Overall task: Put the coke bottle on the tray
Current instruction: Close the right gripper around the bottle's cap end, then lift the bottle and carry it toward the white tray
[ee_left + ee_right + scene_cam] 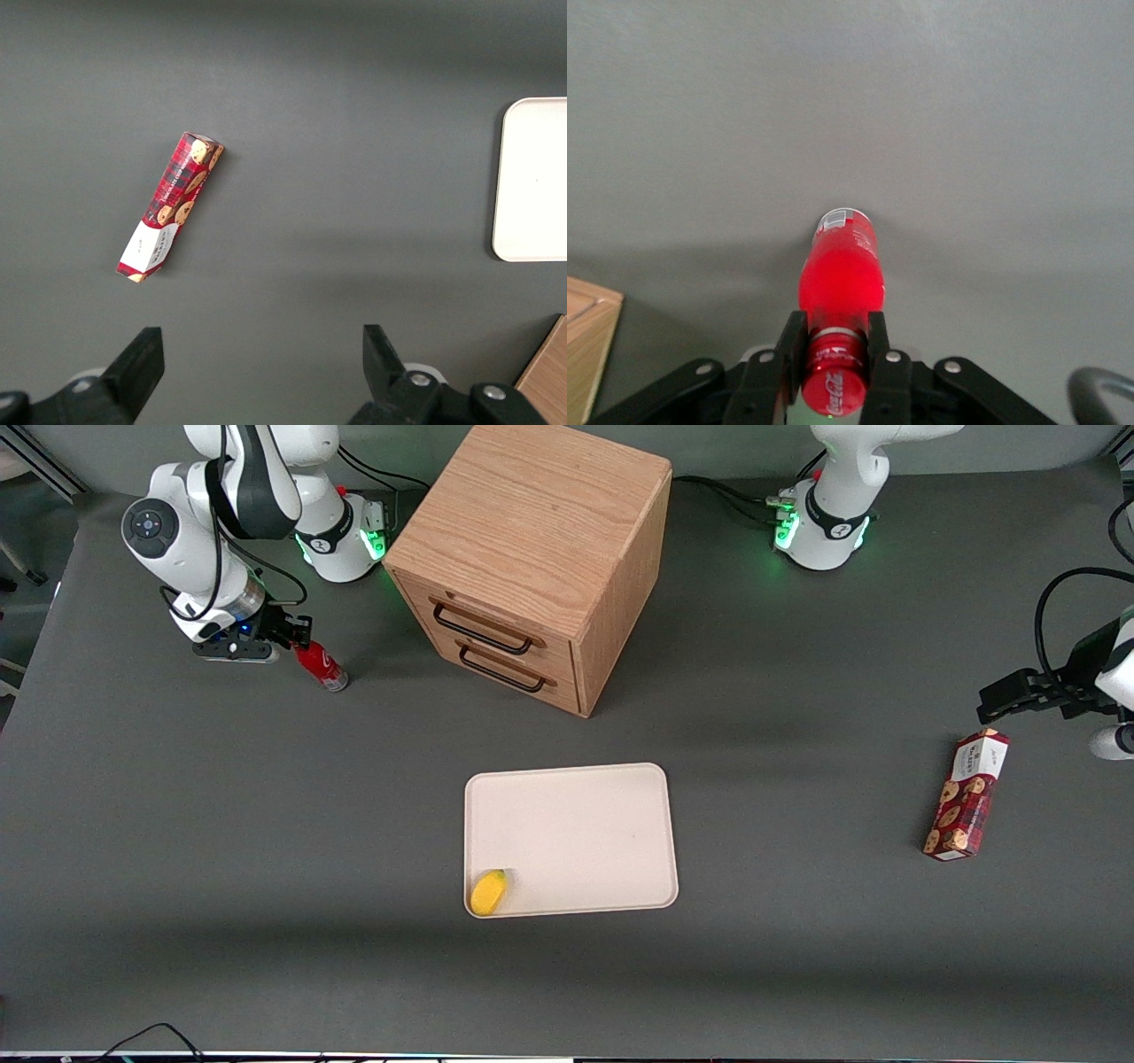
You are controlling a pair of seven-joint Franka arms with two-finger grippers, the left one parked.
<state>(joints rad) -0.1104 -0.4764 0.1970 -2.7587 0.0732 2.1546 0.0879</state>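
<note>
Between the jaws sits the neck of the coke bottle (pixel 838 292), just below its red cap: the gripper (pixel 835 356) has both fingers pressed against it from either side, so it is pinching the bottle near the top. That grip leaves the body and base free to hang out ahead of the fingers, which should make it easy to stand the base down first (a judgement, not something shown). From the front, the gripper (pixel 282 640) is at the working arm's end of the table, and the coke bottle (pixel 320 665) slants away from it with its base near or on the table. Well apart from the jaws, nearer the front camera, lies the tray (pixel 585 833), holding a small yellow object (pixel 488 892) in one corner.
</note>
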